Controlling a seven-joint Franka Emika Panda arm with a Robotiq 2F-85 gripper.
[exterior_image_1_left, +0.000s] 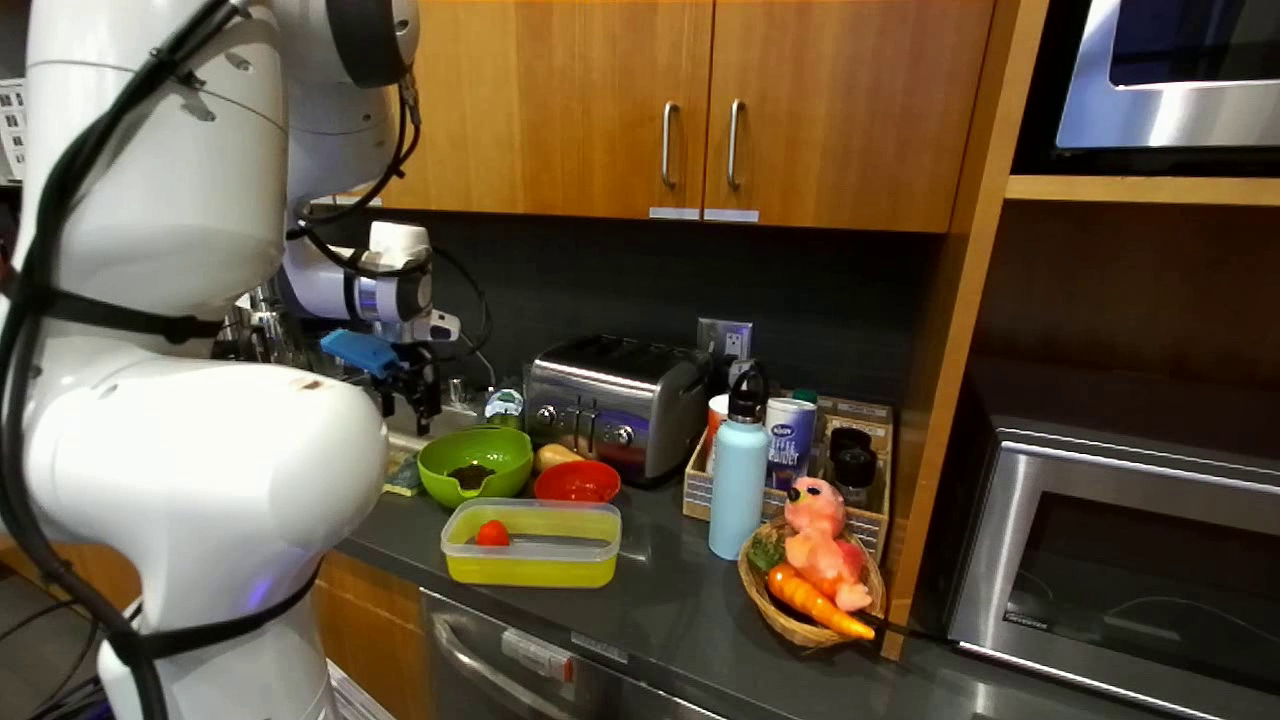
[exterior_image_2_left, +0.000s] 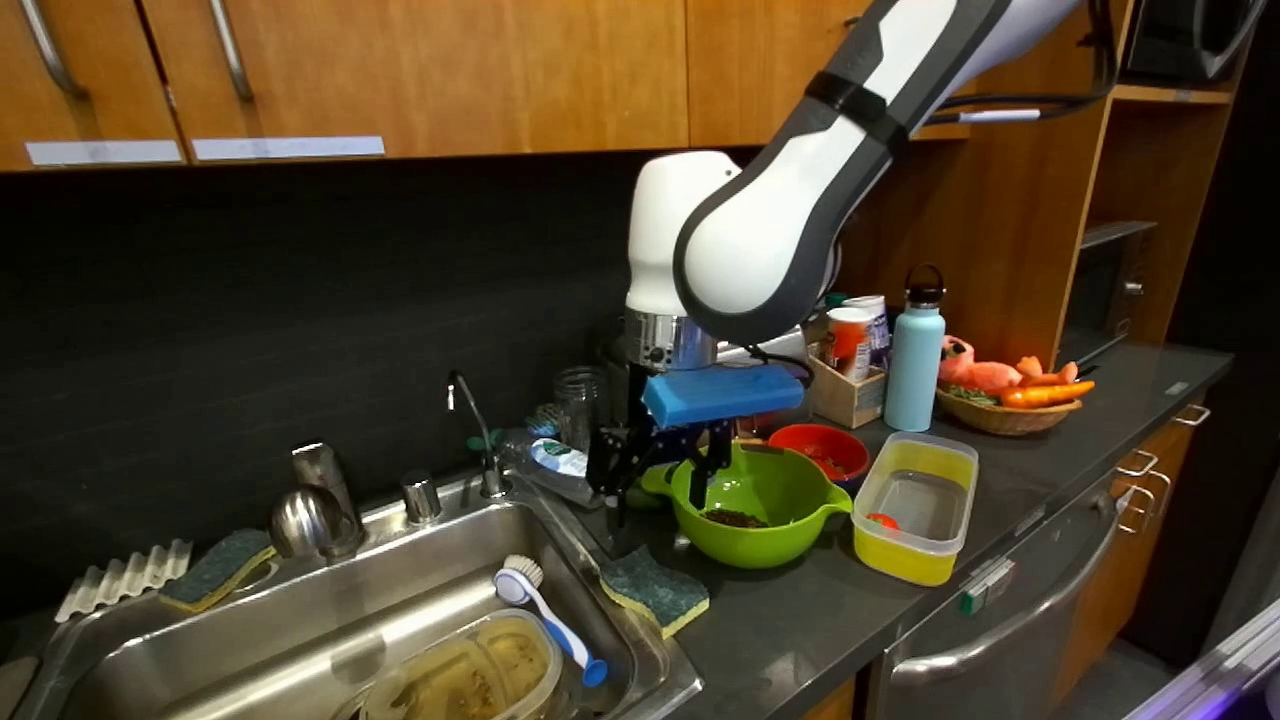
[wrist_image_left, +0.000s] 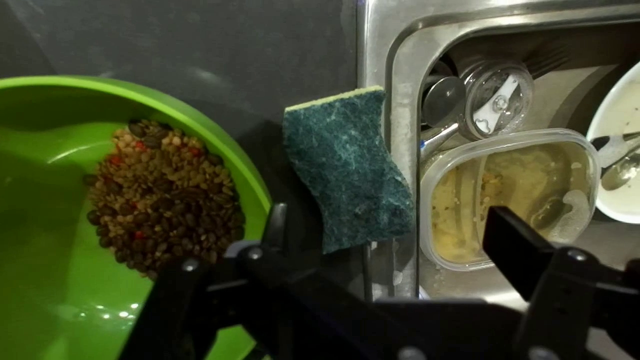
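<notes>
Hand (exterior_image_2_left: 656, 505), fingers apart, nothing held, near left rim of green bowl (exterior_image_2_left: 770, 548) on surface (exterior_image_2_left: 790, 610) in an exterior view; rightward drift could knock bowl, spilling mixed grains (exterior_image_2_left: 735, 518).

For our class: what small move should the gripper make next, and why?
Probably ease the gripper slightly down towards the sponge, with its jaws apart: they stand open holding nothing, and the wrist view shows the sponge roughly between them. I'd go slowly, since one jaw appears near the rim of the green bowl.
</notes>
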